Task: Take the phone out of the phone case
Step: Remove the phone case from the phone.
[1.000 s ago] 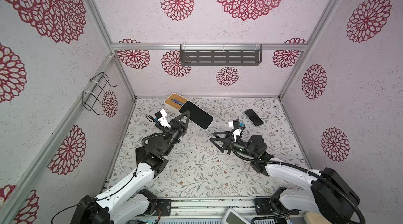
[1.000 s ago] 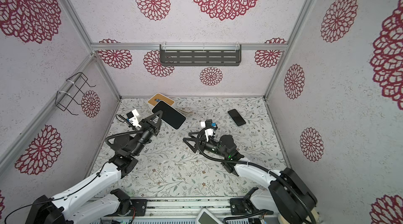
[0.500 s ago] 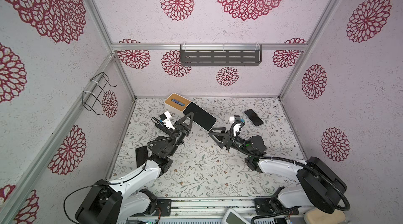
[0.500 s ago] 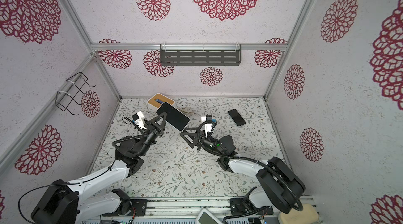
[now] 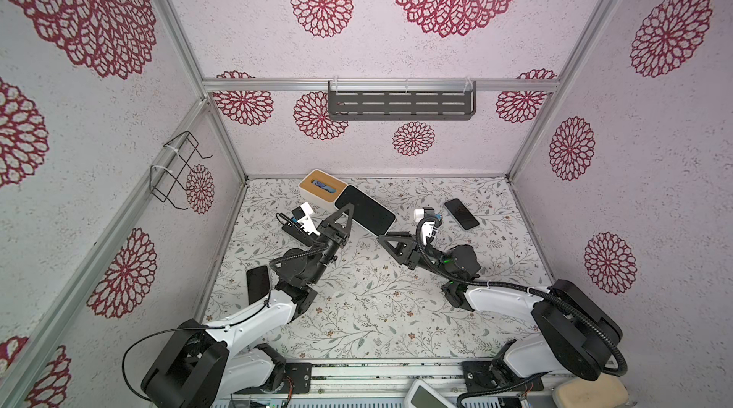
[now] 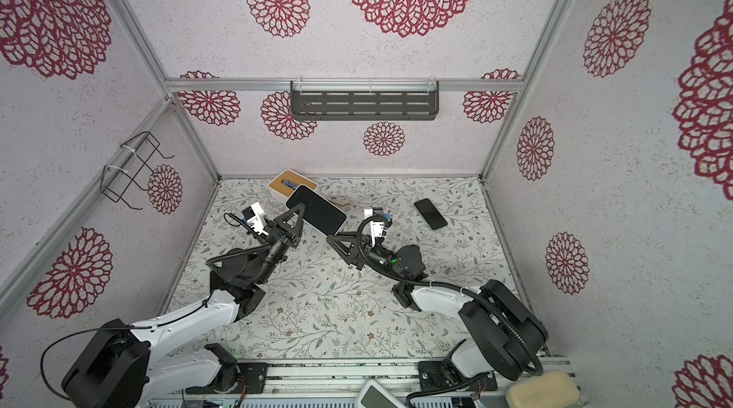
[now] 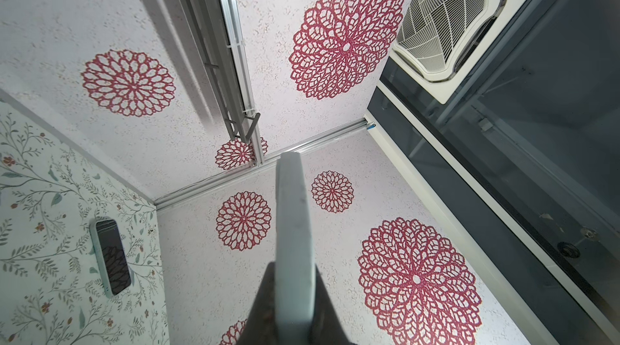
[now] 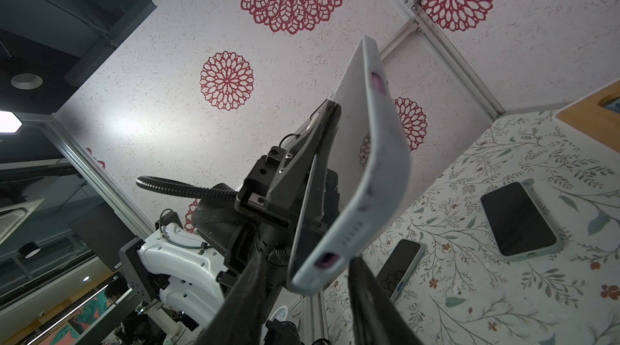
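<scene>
The left fingers (image 7: 260, 313) clenched the cased phone (image 5: 365, 209), holding it tilted, screen up, above the bench (image 5: 357, 306), evidently to steady it. The right fingers (image 8: 243, 293), parted, straddled a corner of the pale case (image 8: 379, 165) without gripping, seemingly poised to peel it.

We can read no text, brand, number or sign in any view. A small dark mark on the ceiling air vent (image 7: 449, 14) is too tiny for us to read.
</scene>
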Available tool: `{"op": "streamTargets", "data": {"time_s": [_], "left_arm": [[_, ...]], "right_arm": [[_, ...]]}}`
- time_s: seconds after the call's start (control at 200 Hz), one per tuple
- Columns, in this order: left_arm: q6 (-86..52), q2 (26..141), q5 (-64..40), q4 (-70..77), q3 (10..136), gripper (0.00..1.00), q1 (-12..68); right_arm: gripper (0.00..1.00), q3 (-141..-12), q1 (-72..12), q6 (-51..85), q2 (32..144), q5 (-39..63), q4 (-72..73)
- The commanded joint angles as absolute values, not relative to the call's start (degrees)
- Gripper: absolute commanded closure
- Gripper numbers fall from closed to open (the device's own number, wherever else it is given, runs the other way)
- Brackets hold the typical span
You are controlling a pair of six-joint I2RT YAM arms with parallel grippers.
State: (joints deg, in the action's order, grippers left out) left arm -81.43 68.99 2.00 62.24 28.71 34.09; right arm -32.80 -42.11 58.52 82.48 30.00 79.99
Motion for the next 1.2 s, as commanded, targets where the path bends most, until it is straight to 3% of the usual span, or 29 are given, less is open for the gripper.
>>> {"op": "streamTargets", "data": {"time_s": [0.0,0.205,0.395,0.52,0.816,1.121,1.196], "left_arm": [[-81.4,68.9,2.8,67.7,28.5,1.00,34.6],[-82.4,68.1,3.4,62.5,29.6,1.00,34.6],[-84.3,64.6,3.3,45.4,33.4,1.00,34.6],[-83.7,62.6,1.9,32.9,37.5,1.00,34.7],[-81.2,64.7,-5.6,20.0,46.2,1.00,34.6],[-79.1,63.8,-10.3,16.6,47.7,1.00,33.2],[-78.5,62.7,-14.5,16.3,47.9,1.00,30.3]], "right_arm": [[0.71,-34.6,-42.4,59.0,82.5,30.1,84.7],[0.89,-34.1,-42.4,58.4,82.8,30.7,85.1],[0.93,-33.2,-42.4,50.1,79.2,30.6,75.2],[0.96,-34.5,-42.4,37.7,74.5,27.7,59.4],[1.00,-41.3,-42.4,16.0,68.3,18.0,37.1],[0.99,-40.5,-42.4,12.1,65.5,9.7,40.0],[0.72,-38.1,-42.4,12.8,63.7,11.0,41.1]]}}
